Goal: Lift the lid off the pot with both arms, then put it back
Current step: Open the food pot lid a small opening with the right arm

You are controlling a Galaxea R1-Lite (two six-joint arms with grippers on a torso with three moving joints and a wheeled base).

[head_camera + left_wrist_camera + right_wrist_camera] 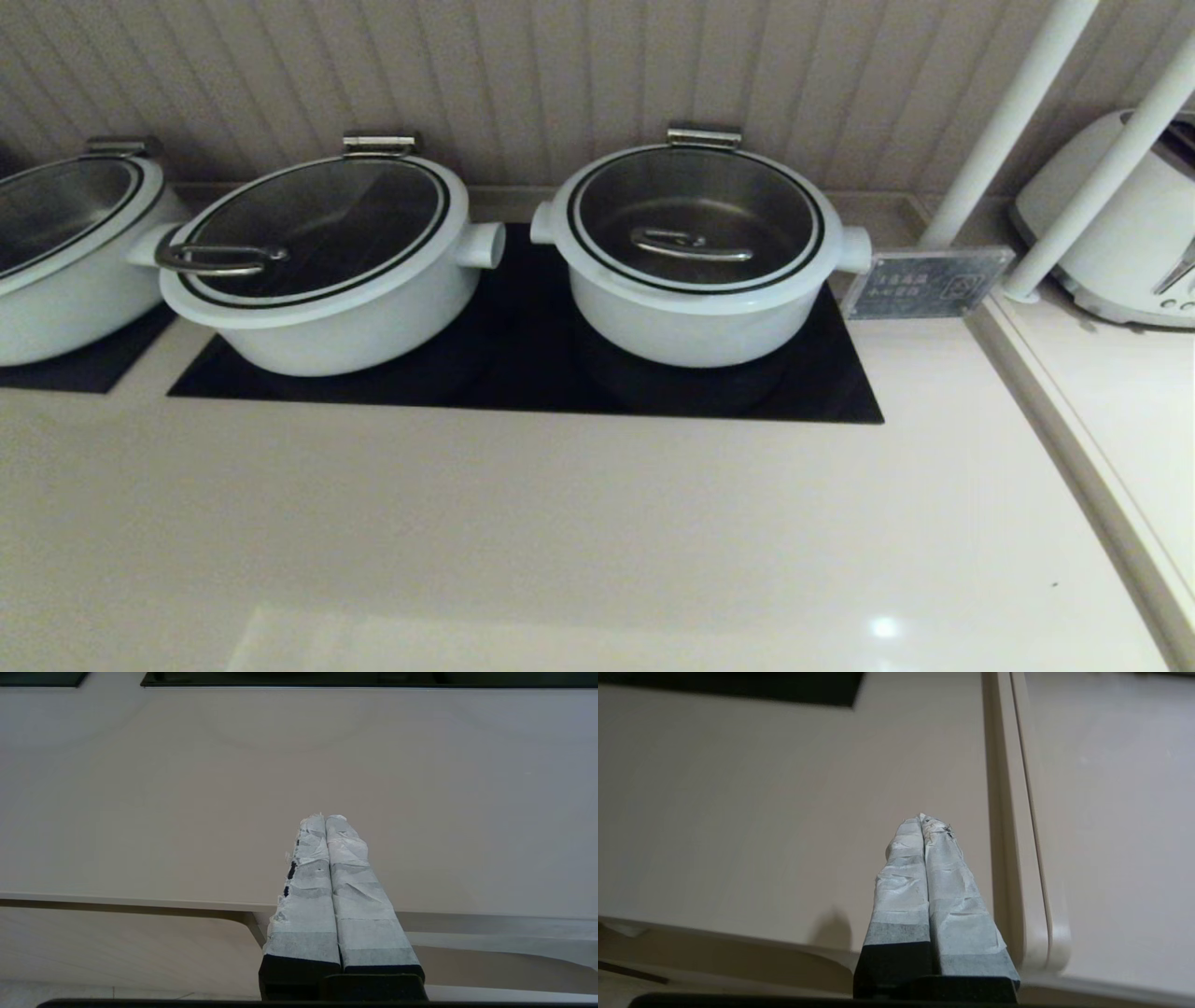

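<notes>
The deep white pot (691, 322) stands at the back right of the black cooktop (523, 373), with stubby side handles and a steel hinge clip (704, 136) at its far edge. The glass lid (695, 210) sits on it, its steel bar handle (691, 245) across the centre. Neither arm shows in the head view. My left gripper (325, 817) is shut and empty above the beige counter near its front edge. My right gripper (923, 817) is shut and empty above the counter, beside a raised ridge (1008, 826).
A wider white pot (327, 271) with a loop-handled lid (219, 259) stands left of the deep pot; another pot (65, 252) is at far left. A small sign plate (924, 283), two white poles (1004, 121) and a white toaster (1120, 224) stand at the right.
</notes>
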